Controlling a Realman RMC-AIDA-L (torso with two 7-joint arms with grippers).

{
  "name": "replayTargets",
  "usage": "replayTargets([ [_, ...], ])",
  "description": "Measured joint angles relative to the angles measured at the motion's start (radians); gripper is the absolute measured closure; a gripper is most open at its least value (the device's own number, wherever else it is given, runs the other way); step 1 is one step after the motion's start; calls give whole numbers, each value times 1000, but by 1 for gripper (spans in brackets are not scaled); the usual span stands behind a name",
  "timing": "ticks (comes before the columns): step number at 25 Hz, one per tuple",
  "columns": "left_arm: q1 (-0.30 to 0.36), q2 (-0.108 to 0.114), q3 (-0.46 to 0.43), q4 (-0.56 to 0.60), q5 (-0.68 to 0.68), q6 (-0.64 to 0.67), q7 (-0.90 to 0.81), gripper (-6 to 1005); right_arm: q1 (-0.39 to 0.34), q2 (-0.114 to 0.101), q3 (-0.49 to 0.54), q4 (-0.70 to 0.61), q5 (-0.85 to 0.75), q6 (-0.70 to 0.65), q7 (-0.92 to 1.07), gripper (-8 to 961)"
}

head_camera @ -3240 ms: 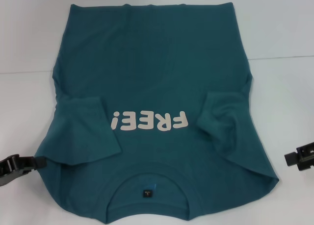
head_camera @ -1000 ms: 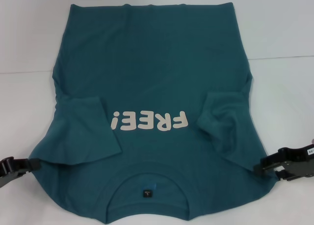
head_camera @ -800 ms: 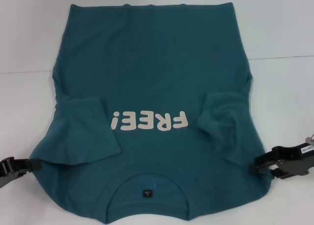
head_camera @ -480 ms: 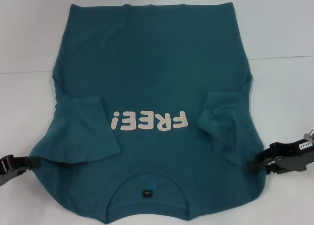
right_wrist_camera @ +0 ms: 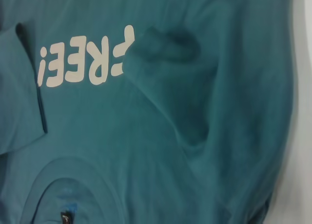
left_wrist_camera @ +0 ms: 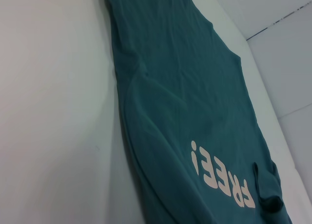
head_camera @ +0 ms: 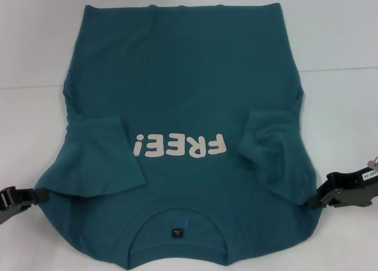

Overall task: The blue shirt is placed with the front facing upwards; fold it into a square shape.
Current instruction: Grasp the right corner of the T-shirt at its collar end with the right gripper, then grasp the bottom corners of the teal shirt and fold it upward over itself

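The blue shirt point(head_camera: 177, 88) lies flat on the table, front up, its collar point(head_camera: 177, 224) on the near side. The cream "FREE!" lettering point(head_camera: 180, 146) reads upside down. Both sleeves are folded inward, the left sleeve point(head_camera: 100, 159) and the right sleeve point(head_camera: 274, 147). My left gripper point(head_camera: 40, 195) touches the shirt's near left shoulder edge. At the near right shoulder corner, my right gripper point(head_camera: 313, 201) is closing on the bunched fabric. The left wrist view looks along the shirt point(left_wrist_camera: 180, 87). The right wrist view shows the shirt point(right_wrist_camera: 170, 151) around its lettering point(right_wrist_camera: 85, 60).
A white table point(head_camera: 336, 29) carries the shirt, with a thin seam line point(head_camera: 336, 68) running across it on the right. Bare table surface point(left_wrist_camera: 53, 112) lies beside the shirt's left edge.
My right gripper came in from the right edge to the shirt's near right corner, which bunched inward, then drew back slightly. The left gripper shifted a little to the left.
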Motion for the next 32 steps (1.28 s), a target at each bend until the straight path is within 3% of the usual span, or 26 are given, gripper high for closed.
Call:
replayTargets([
  [4, 0, 1, 0, 0, 3, 5, 1, 960, 0, -6, -1, 0, 0, -18, -4, 914],
  [9, -1, 11, 7, 17, 55, 49, 5, 959, -2, -30, -12, -36, -21, -95, -11, 917],
  [16, -25, 23, 11, 49, 214, 115, 1, 958, -5, -38, -13, -93, -105, -181, -6, 917],
  [25, -25, 25, 12, 94, 343, 247, 3, 956, -1, -37, -45, -94, -188, -280, -30, 918],
  [32, -4, 17, 14, 145, 391, 348, 14, 955, -28, -19, -52, -134, -234, -331, -50, 917],
])
